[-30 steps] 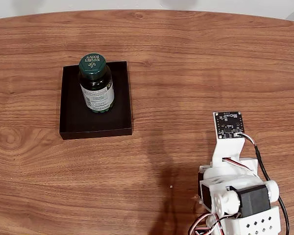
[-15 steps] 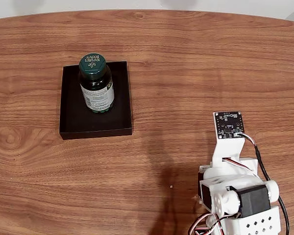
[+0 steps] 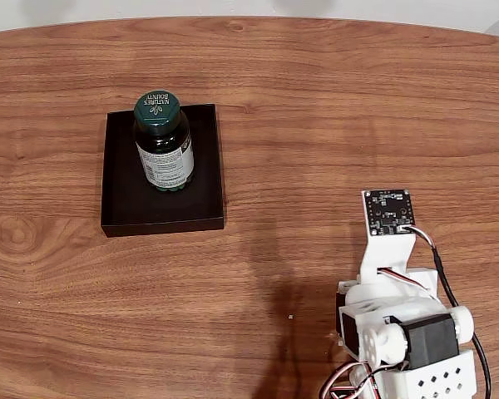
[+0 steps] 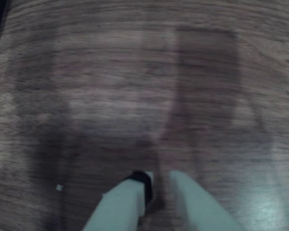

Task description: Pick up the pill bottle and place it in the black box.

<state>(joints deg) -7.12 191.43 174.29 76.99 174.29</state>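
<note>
**Bottle upright in the box, arm folded at the table's near edge**

In the fixed view the bottle (image 3: 163, 143) stood upright inside the box (image 3: 121, 204), toward its far end and a little right of its middle line. Its green cap, with pale lettering, faced the camera, and its white-green label showed on the near side. The bottom of the bottle rested on the floor of the box, apart from the left and right walls. The box lay flat on the wooden table (image 3: 333, 108), in the left half of the view.

The arm (image 3: 403, 332) sat folded at the lower right, well apart from the box, with a small dark circuit board at its top and bundled wires beside its base.

In the wrist view the hand (image 4: 158, 185) hung close over bare wood, entering from the bottom edge. Its two pale fingers (image 4: 123, 204) stood nearly together, a narrow gap between the tips, with nothing between them. A dark piece sat at the tip of the left finger. The picture was blurred, with soft shadows on the wood grain. A dark corner showed at the top left edge; what it was could not be told.
</note>
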